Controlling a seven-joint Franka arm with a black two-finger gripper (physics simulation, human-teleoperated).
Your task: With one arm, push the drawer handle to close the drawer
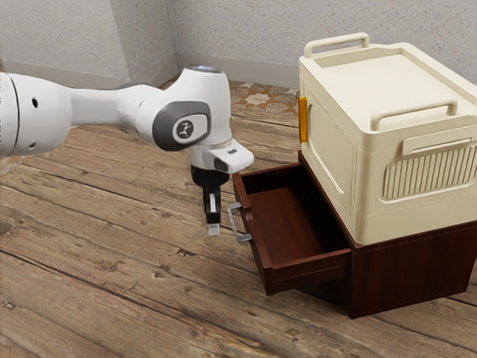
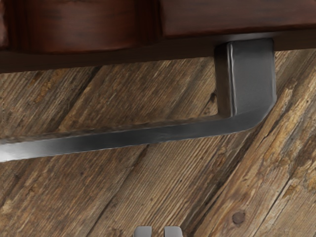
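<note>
Gripper (image 1: pixel 213 230) just off the handle (image 1: pixel 243 237), to the exterior view's left; jaws slightly parted, nothing held. Drawer (image 1: pixel 309 274) open. Exterior view: cream box (image 1: pixel 335 156) atop cabinet (image 1: pixel 417 272). Wrist view: narrow gap between fingertips.

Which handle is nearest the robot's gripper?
The silver handle on the front of the open drawer. The other two handles are cream, up on top of the box.

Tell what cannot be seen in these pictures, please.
Base of arm: exterior view, cut off by left edge.
One end of handle: wrist view, cut off by left edge.
Rear of drawer: exterior view, hidden inside cabinet.
Far side of box: exterior view, hidden by its body.
</note>
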